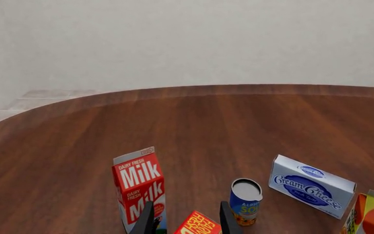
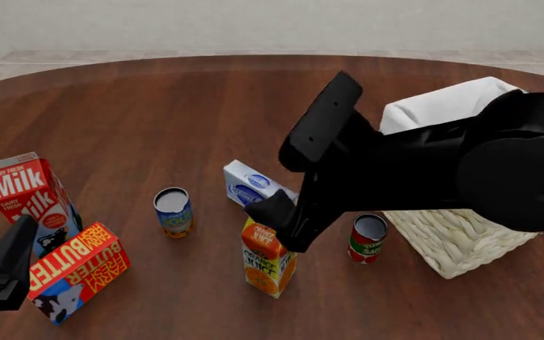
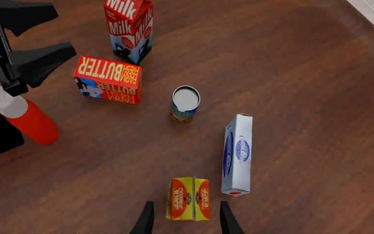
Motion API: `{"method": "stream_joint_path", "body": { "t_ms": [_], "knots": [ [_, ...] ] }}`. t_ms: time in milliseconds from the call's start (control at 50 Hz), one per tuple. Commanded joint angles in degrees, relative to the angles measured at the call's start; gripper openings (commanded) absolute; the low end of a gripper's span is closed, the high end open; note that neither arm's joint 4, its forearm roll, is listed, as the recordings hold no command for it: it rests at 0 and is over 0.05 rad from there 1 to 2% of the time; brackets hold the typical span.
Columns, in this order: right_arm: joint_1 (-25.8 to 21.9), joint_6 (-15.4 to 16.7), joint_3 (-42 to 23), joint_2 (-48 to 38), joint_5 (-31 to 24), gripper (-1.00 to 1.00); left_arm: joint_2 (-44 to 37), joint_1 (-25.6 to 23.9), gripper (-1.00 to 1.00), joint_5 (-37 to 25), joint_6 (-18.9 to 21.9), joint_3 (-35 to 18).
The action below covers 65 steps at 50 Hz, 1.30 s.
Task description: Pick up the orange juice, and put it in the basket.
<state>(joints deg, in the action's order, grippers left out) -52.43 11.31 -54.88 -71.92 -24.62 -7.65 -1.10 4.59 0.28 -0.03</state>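
The tall yellow-and-orange gable-top orange juice carton (image 2: 268, 259) stands upright on the dark brown wooden table (image 2: 159, 120), between a blue-labelled open tin can (image 2: 173, 211) and a red-and-green tin can (image 2: 368, 239), just in front of a flat white-and-blue cream cheese box (image 2: 249, 183). The large pale woven wicker basket (image 2: 461, 237) with white cloth lining sits beyond the red-and-green can, on the right side of the table. The right gripper (image 3: 184, 219) hangs directly over the carton, its two dark fingers spread apart with the carton's ridge showing between them in the right wrist view; nothing is held yet. The left gripper (image 1: 185, 222) hovers low near the red-and-yellow butter box (image 2: 76, 273) and the red-and-white milk carton (image 2: 28, 195), its fingers parted and empty. The carton is likely a stiff, light body with smooth printed faces that could slip, and being tall and narrow it may tip if nudged from one side. The best hold is probably on two flat opposite side walls just below the sloped top, not on the thin ridge, with the fingers coming down evenly on both sides before closing.
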Motion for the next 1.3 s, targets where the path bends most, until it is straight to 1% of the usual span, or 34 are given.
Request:
{"method": "stream_joint_path", "body": {
  "t_ms": [20, 120, 140, 180, 200, 220, 320, 360, 720, 780, 860, 920, 960, 1060, 1100, 1140, 1240, 1300],
  "knots": [
    [-1.1, 0.3, -0.6, -3.8, 0.8, 1.0, -0.9, -0.1, 1.0, 0.6, -0.1, 0.0],
    [-0.1, 1.5, -0.1, -5.4, 1.6, 1.0, -1.2, -0.1, 1.0, 0.9, -0.1, 0.0],
    [0.8, 2.5, 0.0, -6.0, 1.9, 1.0, -1.3, -0.1, 1.0, 0.9, -0.1, 0.0],
    [1.1, 3.0, 0.1, -6.3, 1.9, 1.0, -1.5, -0.2, 1.0, 1.1, 0.0, 0.0],
    [1.6, 3.9, 0.2, -6.5, 2.1, 1.0, -1.6, -0.2, 1.0, 1.1, 0.0, 0.0],
    [2.8, 4.6, 0.0, -6.7, 2.4, 1.0, -1.9, -0.2, 1.0, 1.4, 0.0, 0.0],
    [2.7, 4.3, 0.3, -6.9, 2.6, 1.0, -1.9, -0.3, 1.0, 1.3, 0.1, 0.0],
    [3.5, 5.2, 0.8, -7.6, 3.1, 1.0, -2.3, -0.3, 1.0, 1.6, 0.1, 0.0],
    [3.2, 3.7, 4.3, -9.2, 6.4, 1.0, -2.5, -0.6, 1.0, 1.5, 0.3, 0.0],
    [2.7, 2.7, 5.4, -9.6, 7.3, 1.0, -3.0, -0.6, 1.0, 2.0, 0.4, 0.0],
    [2.4, 2.2, 6.3, -9.8, 7.9, 1.0, -3.0, -0.7, 1.0, 1.9, 0.4, 0.0],
    [3.1, 2.8, 6.7, -10.1, 8.2, 1.0, -3.4, -0.7, 1.0, 2.3, 0.5, 0.0],
    [3.1, 2.2, 6.9, -10.0, 8.2, 1.0, -3.7, -0.8, 1.0, 2.6, 0.4, 0.0],
    [3.5, 1.9, 7.7, -10.3, 8.7, 1.0, -4.1, -0.9, 1.0, 2.9, 0.1, 0.0],
    [3.9, 2.6, 8.4, -10.9, 9.1, 1.0, -3.7, -1.0, 1.0, 2.6, 0.1, 0.0],
    [3.8, 2.2, 8.5, -11.1, 9.1, 1.0, -3.8, -1.0, 1.0, 2.7, 0.0, 0.0],
    [4.4, 2.6, 8.4, -11.9, 9.5, 1.0, -3.8, -0.8, 1.0, 2.8, -0.1, 0.0],
    [5.3, 3.6, 8.3, -12.9, 9.7, 1.0, -3.8, -0.8, 1.0, 2.8, -0.2, 0.0]
  ]
}}
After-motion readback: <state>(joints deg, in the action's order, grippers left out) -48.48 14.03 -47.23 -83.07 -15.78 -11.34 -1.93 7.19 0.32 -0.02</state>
